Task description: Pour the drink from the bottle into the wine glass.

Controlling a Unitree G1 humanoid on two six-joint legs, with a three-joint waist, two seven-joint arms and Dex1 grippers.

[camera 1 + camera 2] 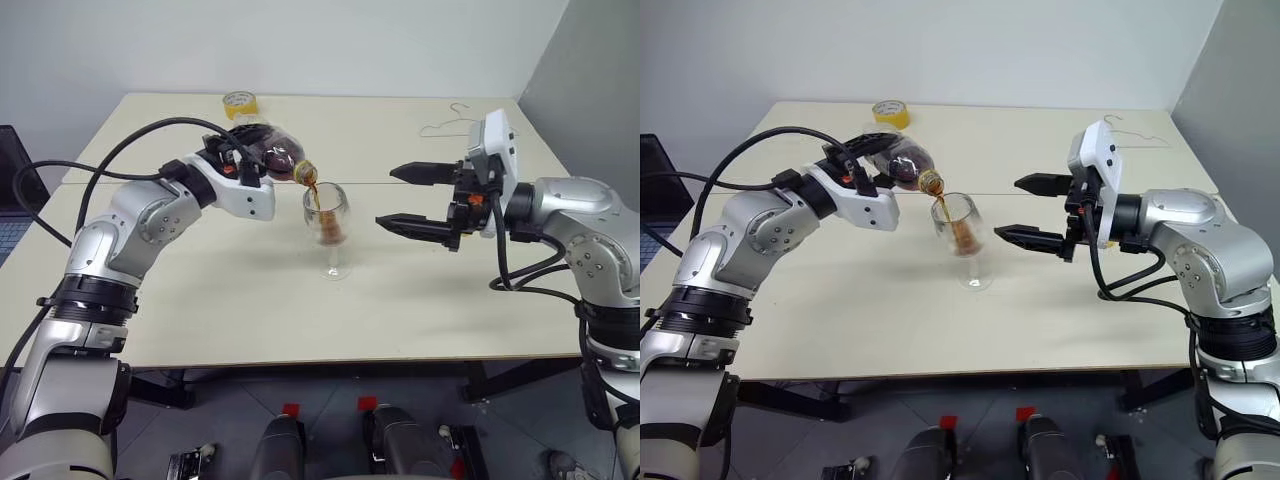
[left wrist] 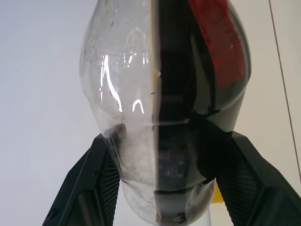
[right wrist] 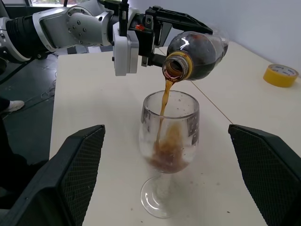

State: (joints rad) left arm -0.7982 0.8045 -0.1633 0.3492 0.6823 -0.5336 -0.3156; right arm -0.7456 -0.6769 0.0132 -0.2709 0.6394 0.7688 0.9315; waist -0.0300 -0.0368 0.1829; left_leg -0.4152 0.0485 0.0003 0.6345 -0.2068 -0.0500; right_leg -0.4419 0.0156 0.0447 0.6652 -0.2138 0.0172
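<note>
Pour underway: left pincer (image 1: 262,160) clamps the uncapped, tipped clear ribbed plastic bottle (image 1: 275,152), dark brown drink (image 3: 165,146) streaming into the part-filled clear stemmed wine glass (image 1: 328,222) on the pale bench (image 1: 250,300); right pincer (image 1: 412,198) wide open, empty; more left to pour.

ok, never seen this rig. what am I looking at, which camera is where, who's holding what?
It is a two-armed humanoid robot at a pale table. Two pictures come from cameras in its head, looking down over both arms; the other two come from a camera on each wrist. The left gripper is shut on a tilted bottle, and a stream of dark drink runs from it into the wine glass standing on the table. The right gripper is open and empty, beside the glass, not touching it. A yellow tape roll and a wire hanger lie near the table's far edge.
</note>
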